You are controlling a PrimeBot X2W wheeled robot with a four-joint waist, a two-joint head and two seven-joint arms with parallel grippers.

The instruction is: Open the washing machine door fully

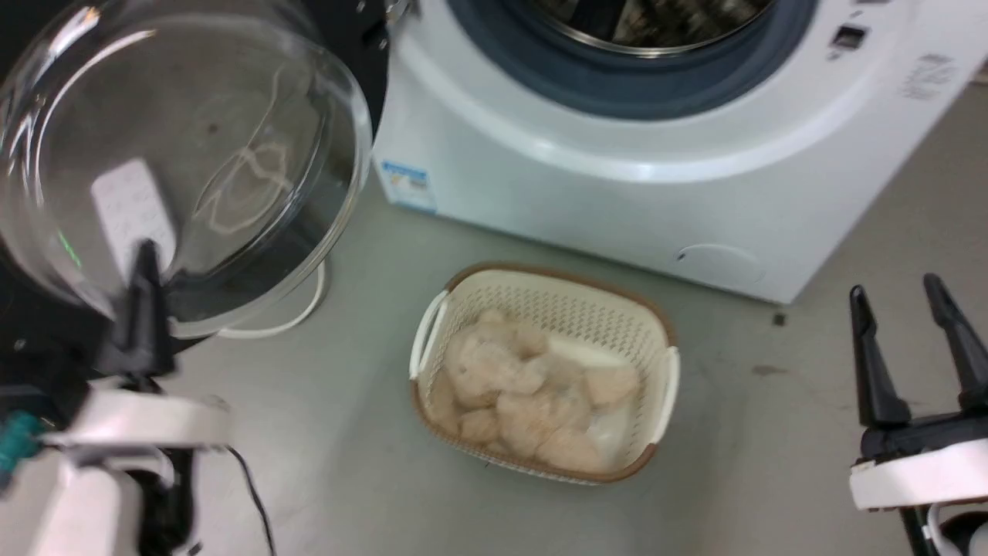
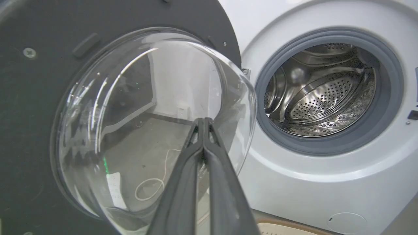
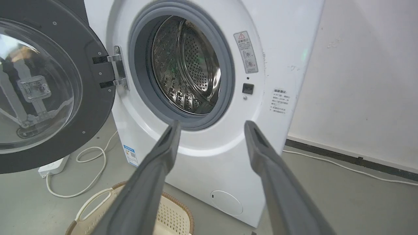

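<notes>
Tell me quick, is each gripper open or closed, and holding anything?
Left gripper: shut, holding nothing, tips by the washing machine door glass.
Right gripper: open, empty.

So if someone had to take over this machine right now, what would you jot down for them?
Left gripper: shut, empty, tips at the glass bowl of the washing machine door; contact unclear.
Right gripper: open, empty, held back, pointing toward the drum.
Done: door unlatched, swung wide on its hinge to the robot's left.
Left: see whether it swings further, probably nudge it, then pull clear. Mind the laundry basket on the floor.
</notes>
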